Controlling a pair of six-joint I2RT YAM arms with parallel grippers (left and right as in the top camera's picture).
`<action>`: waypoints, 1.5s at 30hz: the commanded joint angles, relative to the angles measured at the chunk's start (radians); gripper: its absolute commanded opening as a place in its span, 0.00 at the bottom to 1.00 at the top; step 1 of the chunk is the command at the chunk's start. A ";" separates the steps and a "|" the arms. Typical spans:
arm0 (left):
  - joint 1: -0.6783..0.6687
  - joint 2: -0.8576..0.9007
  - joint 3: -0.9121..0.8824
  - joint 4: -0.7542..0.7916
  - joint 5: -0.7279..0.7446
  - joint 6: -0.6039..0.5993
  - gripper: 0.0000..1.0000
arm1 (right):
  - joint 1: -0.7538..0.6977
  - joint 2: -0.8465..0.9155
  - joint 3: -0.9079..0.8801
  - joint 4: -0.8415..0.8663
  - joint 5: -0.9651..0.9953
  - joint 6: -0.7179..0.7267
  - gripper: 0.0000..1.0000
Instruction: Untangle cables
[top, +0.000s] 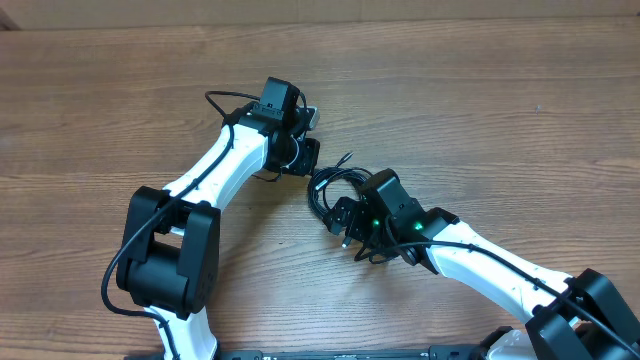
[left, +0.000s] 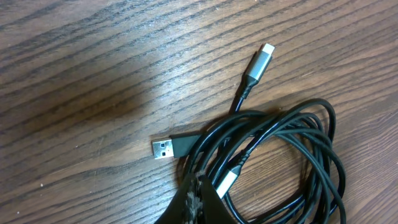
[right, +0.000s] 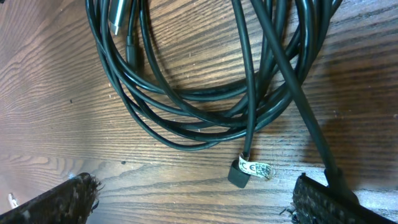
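Observation:
The cables (top: 328, 190) are thin black cords in one tangled coil at mid-table. In the left wrist view the coil (left: 280, 155) fills the lower right, with a USB-A plug (left: 165, 148) and a grey plug (left: 261, 59) sticking out. My left gripper (left: 199, 186) is shut, its tips pinched at the coil's left edge. From overhead my left gripper (top: 305, 158) sits just above-left of the coil. My right gripper (right: 193, 199) is open, low over the table, with the coil (right: 186, 112) ahead and a labelled black cable end (right: 241, 173) between its fingers. From overhead my right gripper (top: 343, 215) is at the coil's lower edge.
The wooden table (top: 500, 110) stretches all round the coil. One straight cord (right: 298, 99) runs down along my right gripper's right finger. The two white arms meet from left and lower right over the coil.

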 joint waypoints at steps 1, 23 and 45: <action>-0.008 0.014 -0.008 0.003 -0.003 0.011 0.04 | 0.004 0.000 0.000 0.007 0.021 0.000 1.00; -0.008 0.014 -0.008 0.004 -0.003 0.011 0.13 | 0.026 0.000 0.000 -0.008 0.023 0.005 0.73; -0.008 0.014 -0.008 0.003 -0.003 0.011 0.11 | 0.031 0.001 0.000 0.007 0.148 0.061 0.61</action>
